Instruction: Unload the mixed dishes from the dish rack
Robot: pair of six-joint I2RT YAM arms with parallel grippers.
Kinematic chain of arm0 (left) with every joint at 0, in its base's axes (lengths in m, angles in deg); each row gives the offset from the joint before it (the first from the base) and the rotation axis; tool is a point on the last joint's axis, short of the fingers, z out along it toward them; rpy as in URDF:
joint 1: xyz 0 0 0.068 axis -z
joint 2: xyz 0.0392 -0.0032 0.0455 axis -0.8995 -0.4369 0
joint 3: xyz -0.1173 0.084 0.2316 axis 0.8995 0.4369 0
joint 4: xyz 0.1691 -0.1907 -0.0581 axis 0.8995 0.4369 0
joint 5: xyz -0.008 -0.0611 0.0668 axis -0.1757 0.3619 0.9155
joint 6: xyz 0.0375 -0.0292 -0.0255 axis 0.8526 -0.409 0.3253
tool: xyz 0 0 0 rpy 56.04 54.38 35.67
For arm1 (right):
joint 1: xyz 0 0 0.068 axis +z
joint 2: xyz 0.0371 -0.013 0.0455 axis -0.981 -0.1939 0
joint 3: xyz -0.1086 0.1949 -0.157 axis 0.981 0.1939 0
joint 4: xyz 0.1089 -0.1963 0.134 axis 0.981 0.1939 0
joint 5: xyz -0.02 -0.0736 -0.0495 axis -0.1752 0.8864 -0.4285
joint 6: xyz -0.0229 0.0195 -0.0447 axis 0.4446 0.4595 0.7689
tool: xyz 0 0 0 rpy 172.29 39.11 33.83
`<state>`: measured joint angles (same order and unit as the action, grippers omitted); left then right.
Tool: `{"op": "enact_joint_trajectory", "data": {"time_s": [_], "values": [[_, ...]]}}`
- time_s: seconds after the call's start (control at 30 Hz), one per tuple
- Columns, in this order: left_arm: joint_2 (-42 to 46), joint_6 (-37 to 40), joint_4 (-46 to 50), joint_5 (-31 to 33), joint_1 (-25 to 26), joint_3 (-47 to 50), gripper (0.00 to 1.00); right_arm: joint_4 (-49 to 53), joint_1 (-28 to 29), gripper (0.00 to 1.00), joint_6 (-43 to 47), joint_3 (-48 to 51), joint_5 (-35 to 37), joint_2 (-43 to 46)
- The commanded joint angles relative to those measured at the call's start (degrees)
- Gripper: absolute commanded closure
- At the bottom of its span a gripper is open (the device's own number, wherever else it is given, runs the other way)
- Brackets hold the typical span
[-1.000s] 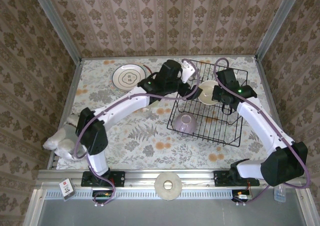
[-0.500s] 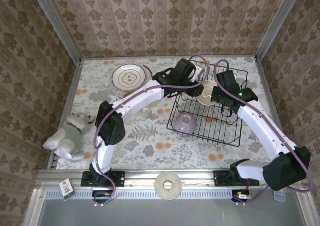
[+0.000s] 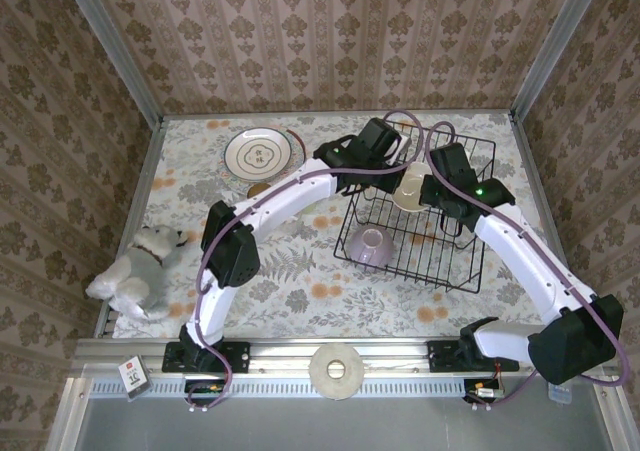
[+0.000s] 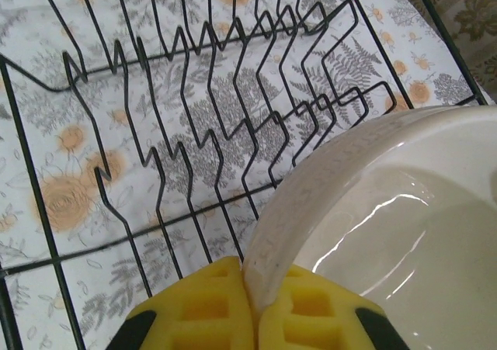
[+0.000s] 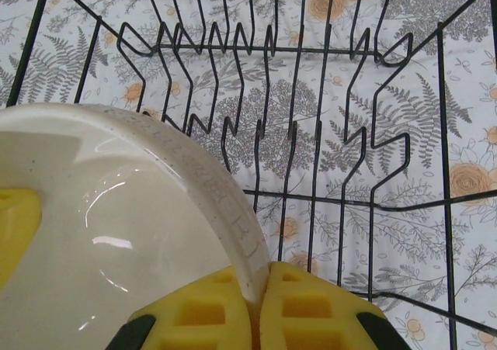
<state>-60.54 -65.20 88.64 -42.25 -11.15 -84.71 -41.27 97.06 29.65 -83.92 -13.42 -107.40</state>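
Observation:
The cream rounded bowl (image 3: 411, 187) hangs tilted over the back of the black wire dish rack (image 3: 484, 233), held from two sides. My left gripper (image 3: 397, 167) is shut on its left rim; in the left wrist view the yellow pads (image 4: 202, 303) pinch the rim of the bowl (image 4: 388, 210). From the right, my right gripper (image 3: 432, 194) is shut on the opposite rim, pads (image 5: 311, 303) clamping the bowl (image 5: 116, 210). A lilac bowl (image 3: 369, 246) lies in the rack's near left corner. A white plate with brown rings (image 3: 258, 152) lies on the cloth at the back left.
A white plush dog (image 3: 135, 271) lies at the table's left edge. A pale ring-shaped disc (image 3: 337, 371) rests on the front rail between the arm bases. Upright prongs (image 4: 186, 133) stand under the bowl. Walls close in on three sides.
My left arm came down a little over the rack and its gripper closed on the cream bowl's rim. The plush dog came out from under that arm. The right gripper kept its hold.

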Motion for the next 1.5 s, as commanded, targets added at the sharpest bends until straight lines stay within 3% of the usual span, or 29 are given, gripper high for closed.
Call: {"op": "enact_joint_trajectory", "data": {"time_s": [0.0, 0.03, 0.2, 0.27, 0.5, 0.7, 0.93, 1.03, 1.17, 1.33, 1.47], "values": [[-0.71, -2.54, 4.68, -5.19, -1.93, -3.99, 1.00, -3.29, 0.50, 1.00, 1.15, -0.17, 1.68, 1.74], [-0.19, -2.72, 4.68, -4.85, -2.18, -3.76, 1.00, -3.63, 0.51, 0.94, 1.49, 0.01, 1.13, 1.96], [3.45, -3.43, 4.26, -0.92, -3.59, -2.30, 1.00, -6.04, 0.79, 0.21, 4.45, 0.56, -1.56, 3.17], [4.99, -3.82, 4.68, -0.25, -5.12, -1.56, 1.00, -8.19, 1.06, 0.00, 5.76, 1.63, -3.22, 4.79], [16.02, -2.64, 6.74, 3.45, -9.04, 5.77, 1.00, -15.70, 2.67, 0.00, 7.75, 7.01, -4.92, 11.31], [33.52, -3.16, 9.06, 7.42, -15.11, 22.69, 1.00, -21.09, 3.92, 0.00, 7.01, 11.94, -7.39, 11.28], [50.36, -5.55, 19.10, 8.23, -21.71, 38.54, 1.00, -25.09, 5.04, 0.00, 5.87, 16.06, -9.37, 9.33], [53.68, -7.37, 21.16, 8.14, -22.23, 45.30, 1.00, -26.56, 5.36, 0.00, 4.83, 17.71, -10.02, 8.77], [55.03, -10.50, 18.96, 3.17, -21.87, 54.66, 1.00, -25.96, 5.59, 0.00, 4.70, 17.88, -10.69, 7.03], [53.95, -13.55, 9.38, -0.76, -19.11, 64.37, 1.00, -25.64, 5.59, 0.00, 4.47, 17.89, -11.61, 6.01], [50.40, -15.04, 3.46, 1.19, -16.43, 67.46, 1.00, -25.07, 5.61, 0.00, 4.60, 17.37, -12.25, 5.11]]}}
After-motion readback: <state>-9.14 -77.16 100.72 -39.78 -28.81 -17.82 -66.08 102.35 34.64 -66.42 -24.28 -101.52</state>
